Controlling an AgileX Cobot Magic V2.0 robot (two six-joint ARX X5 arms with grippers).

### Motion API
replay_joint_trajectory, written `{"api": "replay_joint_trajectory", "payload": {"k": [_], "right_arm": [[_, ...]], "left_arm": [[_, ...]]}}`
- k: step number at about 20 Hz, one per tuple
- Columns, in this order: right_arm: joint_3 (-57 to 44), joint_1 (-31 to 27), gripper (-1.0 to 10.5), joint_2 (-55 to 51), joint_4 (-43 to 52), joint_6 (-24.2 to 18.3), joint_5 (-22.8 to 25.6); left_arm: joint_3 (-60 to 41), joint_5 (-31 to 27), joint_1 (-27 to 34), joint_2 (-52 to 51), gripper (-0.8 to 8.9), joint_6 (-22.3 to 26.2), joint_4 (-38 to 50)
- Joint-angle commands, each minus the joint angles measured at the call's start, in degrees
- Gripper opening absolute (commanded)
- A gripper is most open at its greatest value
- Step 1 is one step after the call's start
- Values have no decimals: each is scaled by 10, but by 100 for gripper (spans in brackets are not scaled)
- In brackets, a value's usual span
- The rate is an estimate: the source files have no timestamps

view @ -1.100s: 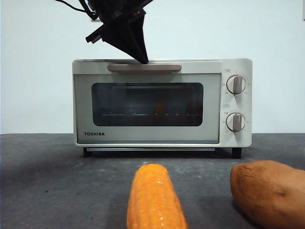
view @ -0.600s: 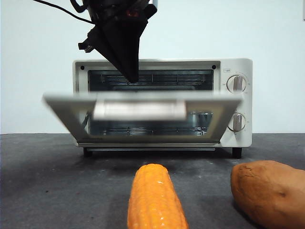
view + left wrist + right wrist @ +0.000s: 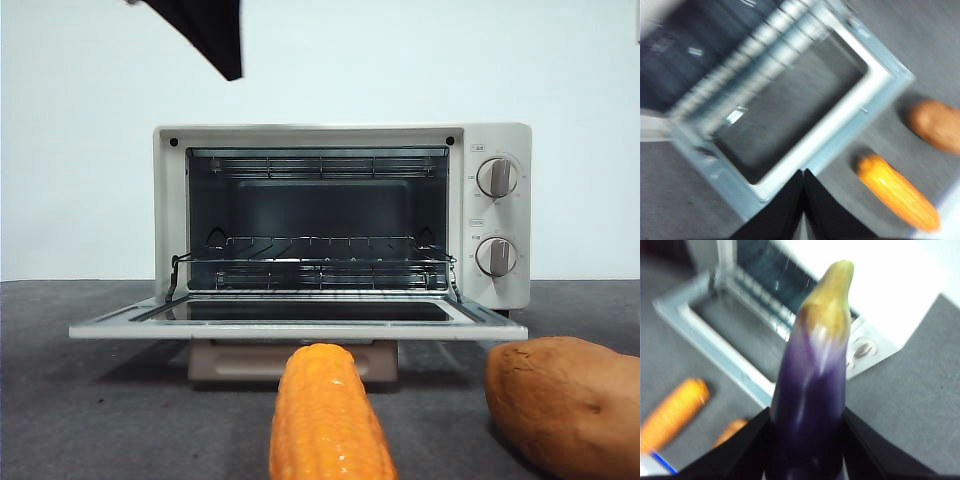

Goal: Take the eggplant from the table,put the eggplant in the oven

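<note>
Right tool [image 3: 807, 440] was clamped on the eggplant [image 3: 812, 385], holding it aloft, stem tip pointing toward the oven [image 3: 340, 215]. Left tool [image 3: 803, 172] had its jaws pressed together, empty, above the lowered door [image 3: 300, 322]; it showed as a black tip at the top of the front view. Oven stood open, wire rack [image 3: 315, 250] bare. Corn cob [image 3: 325, 420] and sweet potato [image 3: 565, 405] lay on the bench [image 3: 100, 400]. Step in hand, as judged: transfer. Next move required lowering the eggplant over the door and onto the rack.
</note>
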Motion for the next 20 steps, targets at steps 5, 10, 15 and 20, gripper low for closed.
{"api": "replay_joint_trajectory", "payload": {"k": [5,10,15,20], "right_arm": [[-101,6,141,50,124,-119,-91],[-118,6,123,139,207,-181,-86],[-118,5,123,246,365,-357,-7],[-118,-31,123,343,529,-492,39]], "left_arm": [[-217,-32,69,-155,6,-74,174],[-400,-18,162,-237,6,-97,289],[-512,91,263,-235,6,-113,388],[-542,139,319,-227,6,-118,422]]}}
